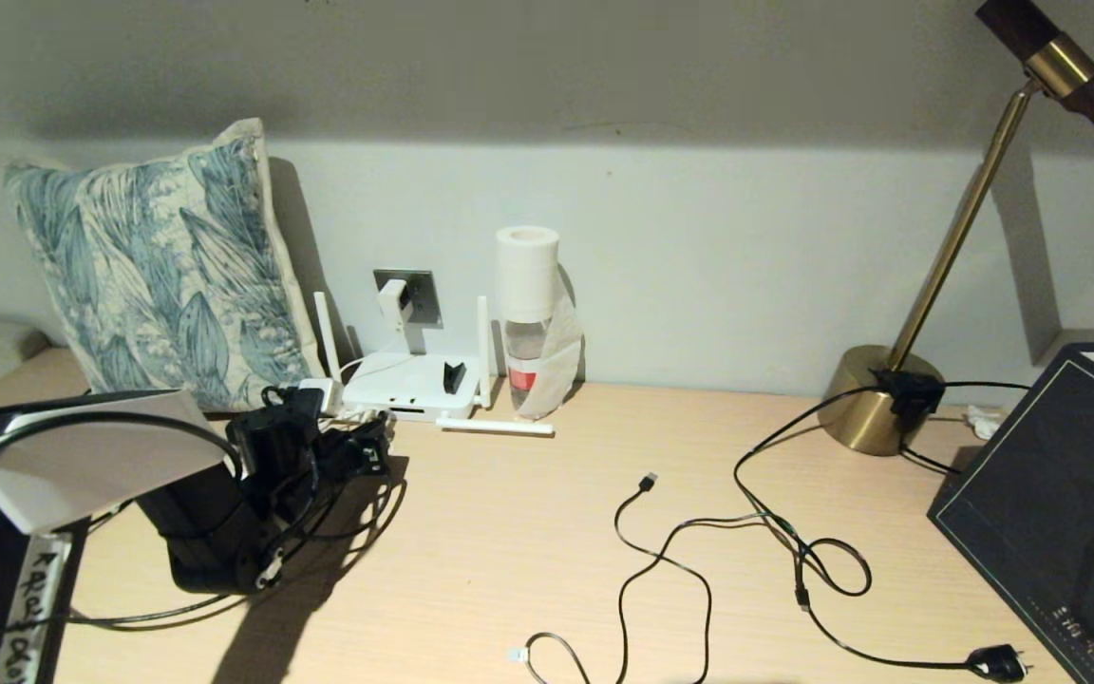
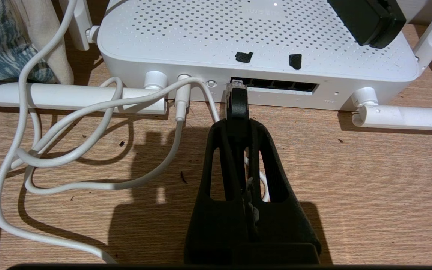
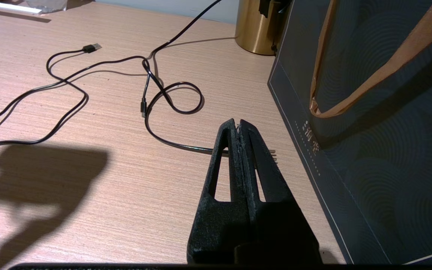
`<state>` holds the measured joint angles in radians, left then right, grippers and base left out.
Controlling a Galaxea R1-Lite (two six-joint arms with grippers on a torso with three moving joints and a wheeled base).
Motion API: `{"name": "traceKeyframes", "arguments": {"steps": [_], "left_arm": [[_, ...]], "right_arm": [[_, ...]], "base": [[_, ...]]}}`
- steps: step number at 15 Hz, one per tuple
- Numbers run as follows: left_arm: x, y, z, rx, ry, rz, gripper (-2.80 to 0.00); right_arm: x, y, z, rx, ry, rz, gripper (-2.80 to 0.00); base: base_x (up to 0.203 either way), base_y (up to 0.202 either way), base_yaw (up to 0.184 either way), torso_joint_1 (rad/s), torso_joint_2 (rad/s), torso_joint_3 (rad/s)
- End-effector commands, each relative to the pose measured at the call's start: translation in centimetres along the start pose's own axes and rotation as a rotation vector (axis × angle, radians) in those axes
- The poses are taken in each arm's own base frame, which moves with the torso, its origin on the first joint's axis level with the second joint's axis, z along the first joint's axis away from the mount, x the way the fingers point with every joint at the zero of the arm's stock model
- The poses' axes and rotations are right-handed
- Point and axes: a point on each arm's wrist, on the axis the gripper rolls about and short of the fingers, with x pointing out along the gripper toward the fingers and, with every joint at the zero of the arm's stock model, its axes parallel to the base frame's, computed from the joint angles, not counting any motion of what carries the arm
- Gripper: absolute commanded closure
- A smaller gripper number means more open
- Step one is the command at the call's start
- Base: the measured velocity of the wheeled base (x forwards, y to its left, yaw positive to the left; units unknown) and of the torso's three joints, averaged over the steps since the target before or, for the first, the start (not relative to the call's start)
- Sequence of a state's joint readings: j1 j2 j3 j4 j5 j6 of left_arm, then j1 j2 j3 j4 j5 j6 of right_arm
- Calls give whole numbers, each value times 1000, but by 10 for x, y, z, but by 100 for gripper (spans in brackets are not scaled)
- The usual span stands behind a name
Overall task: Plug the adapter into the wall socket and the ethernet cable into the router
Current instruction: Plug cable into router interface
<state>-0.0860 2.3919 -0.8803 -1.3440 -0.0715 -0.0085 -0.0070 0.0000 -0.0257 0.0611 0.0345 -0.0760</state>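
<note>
Pillow: a leaf-patterned blue and cream cushion [image 1: 162, 271] leans on the wall, beyond and to the left of the left gripper.
Left gripper: the black left gripper [image 2: 237, 112] is low over the pale wooden table [image 1: 528, 532], clenched on the ethernet cable.
Ethernet cable: the thick black ethernet cable [image 2: 237, 103] is pinched between the fingers, its clear clip connector at the leftmost opening of the router's port row; how far it is in cannot be told.
Router: the flat white perforated router [image 2: 246, 41] with stick antennas lies straight ahead of the left gripper.
Adapter: the small white boxy adapter [image 1: 394, 302] sits in the wall socket, above and beyond the router.
Wall socket: the square grey metal wall socket [image 1: 425, 296] is on the wall behind the router.
Right gripper: the black right gripper [image 3: 239, 127] hangs over the table with its fingers pressed together, grasping nothing.
USB cable: a thin black USB cable [image 3: 69, 71] loops to the left of the right gripper.
Bag: a dark paper bag [image 3: 381, 123] with tan handles stands just to its right.
</note>
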Motion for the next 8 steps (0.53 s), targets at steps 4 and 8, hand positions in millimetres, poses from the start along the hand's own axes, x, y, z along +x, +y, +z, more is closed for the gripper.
{"name": "traceKeyframes", "arguments": {"steps": [4,8], "left_arm": [[1,-1,0,0,-6,-4,0],[1,-1,-1,0,-3,-4,0]], "right_arm": [[0,0,0,-1,0,0,0],[0,0,0,-1,1,1,0]], "base": [[0,0,0,0,0,0],[0,0,0,0,0,0]]}}
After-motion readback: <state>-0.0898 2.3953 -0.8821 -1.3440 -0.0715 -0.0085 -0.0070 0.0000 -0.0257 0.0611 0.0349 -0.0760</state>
